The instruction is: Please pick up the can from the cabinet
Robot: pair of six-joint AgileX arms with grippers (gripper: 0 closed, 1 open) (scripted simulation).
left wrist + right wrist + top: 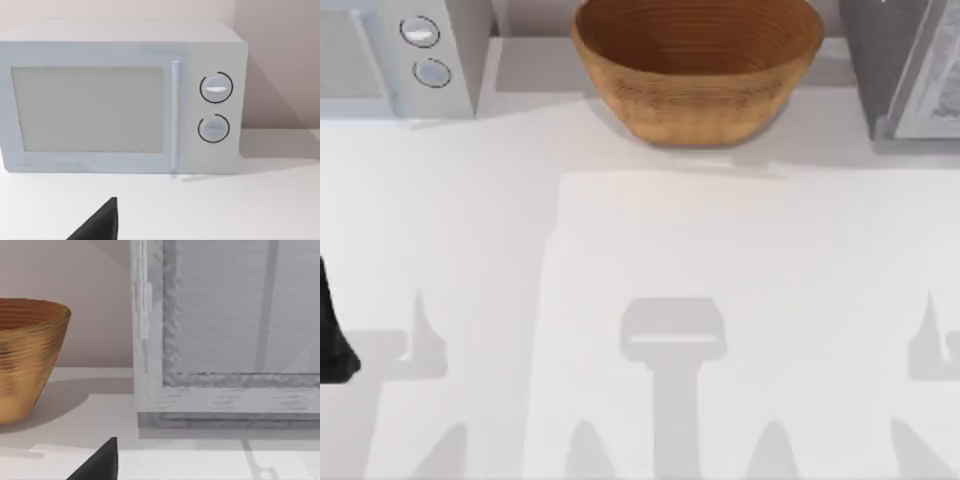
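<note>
The left arm [334, 340] appears as a dark shape at the left edge of the table [640, 300], on the near side. In the left wrist view a black wedge of the left gripper [97, 222] enters the frame above the tabletop; whether its fingers are spread or closed cannot be told, and it touches nothing visible. The right wrist view shows a matching black wedge of the right gripper [97, 462], likewise free of contact, finger state not discernible.

A microwave [120, 95] stands at the far left: a smooth, pale box with a flat rectangular door panel, a slim vertical handle and two round dials stacked one above the other. A basket [697, 65] sits at the far centre, a round bowl shape that narrows toward its base, tan with fine horizontal ribbing. The cabinet [225, 335] stands at the far right, grey, with a framed glazed front and a faintly mottled frame. The can's location cannot be determined.
</note>
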